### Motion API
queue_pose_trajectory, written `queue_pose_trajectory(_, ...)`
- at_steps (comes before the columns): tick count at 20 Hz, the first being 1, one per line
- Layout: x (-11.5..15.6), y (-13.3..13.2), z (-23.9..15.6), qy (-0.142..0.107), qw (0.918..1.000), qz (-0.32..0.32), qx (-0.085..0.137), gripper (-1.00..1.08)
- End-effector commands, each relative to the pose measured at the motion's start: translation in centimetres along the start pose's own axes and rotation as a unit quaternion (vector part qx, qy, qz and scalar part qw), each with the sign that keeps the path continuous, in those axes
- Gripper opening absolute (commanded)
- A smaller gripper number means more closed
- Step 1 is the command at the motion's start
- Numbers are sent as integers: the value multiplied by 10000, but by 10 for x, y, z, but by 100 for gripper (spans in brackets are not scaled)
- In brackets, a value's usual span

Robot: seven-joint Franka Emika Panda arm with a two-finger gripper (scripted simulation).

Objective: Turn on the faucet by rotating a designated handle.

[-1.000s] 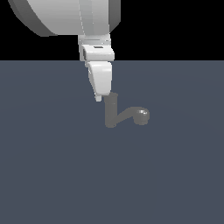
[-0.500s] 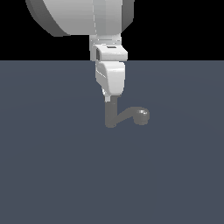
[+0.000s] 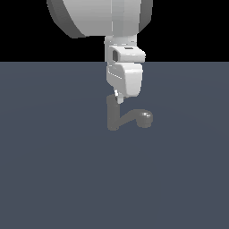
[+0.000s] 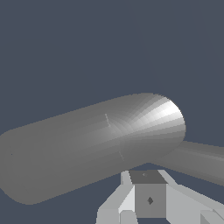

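Note:
The faucet [image 3: 112, 117] is a small grey upright post on the dark floor. Its curved spout [image 3: 132, 117] ends in a round head [image 3: 145, 119] toward the exterior view's right. My gripper [image 3: 119, 99] hangs straight over the post's top, with its tip at or just above it. The fingers look pressed together, with nothing between them. The thin handle is hidden behind the gripper in the exterior view. In the wrist view the post [image 4: 96, 144] fills the frame close to my fingers [image 4: 148, 199]. A grey bar [image 4: 201, 162] runs off from it, and I cannot tell whether that is the lever or the spout.
The dark grey-blue floor [image 3: 53, 179] stretches flat all around the faucet. The white arm [image 3: 103, 18] comes down from above.
The gripper has moved toward the exterior view's right across the top of the post. The faucet looks the same.

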State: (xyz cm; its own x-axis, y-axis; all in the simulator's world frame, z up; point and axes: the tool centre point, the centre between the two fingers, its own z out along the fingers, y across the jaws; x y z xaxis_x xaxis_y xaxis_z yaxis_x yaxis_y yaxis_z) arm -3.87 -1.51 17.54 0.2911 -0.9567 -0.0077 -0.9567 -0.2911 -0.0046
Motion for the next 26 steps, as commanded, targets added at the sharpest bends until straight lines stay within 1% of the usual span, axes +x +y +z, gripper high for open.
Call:
queue_pose_trajectory(1, 8, -2, 1, 0, 10000, 33, -1, -100)
queue_pose_trajectory(25, 86, -32, 2, 36, 9997, 220, -21, -100)
queue_pose_trajectory(26, 86, -32, 2, 36, 9997, 220, -21, -100)
